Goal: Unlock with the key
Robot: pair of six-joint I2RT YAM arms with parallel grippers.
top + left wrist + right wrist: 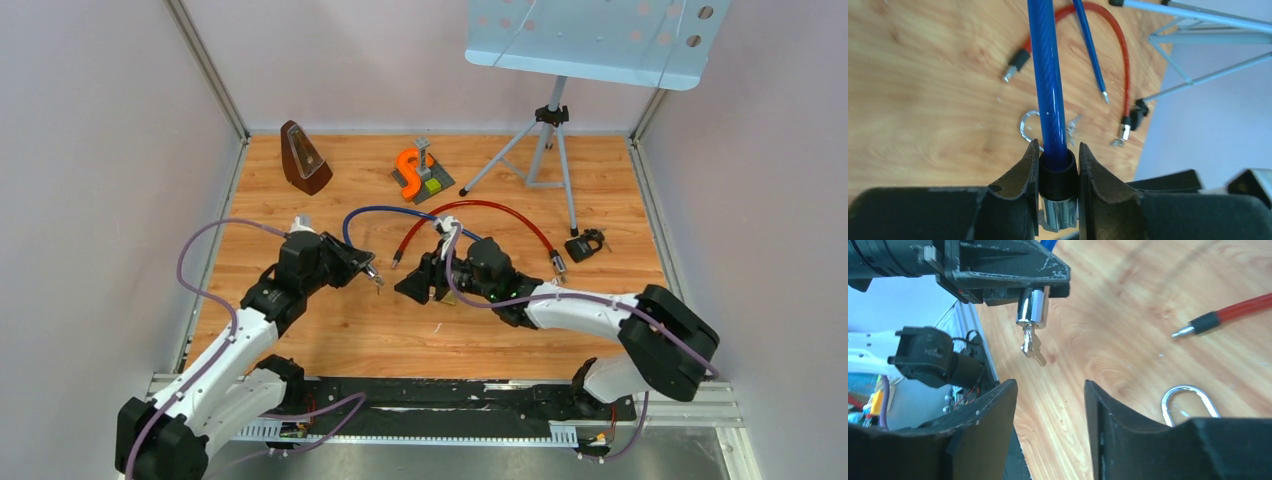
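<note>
From the top, I see the left gripper (371, 271) near the middle, holding one end of the blue cable (385, 211). The right gripper (417, 282) is just beside it, at its 3 o'clock.

In the left wrist view the jaws are clamped on the cable's black cap (1058, 172).

In the right wrist view my right jaws stand apart, holding nothing. At 11 o'clock the key (1032, 347) hangs from the chrome lock (1032, 307), which the left gripper grips.
</note>
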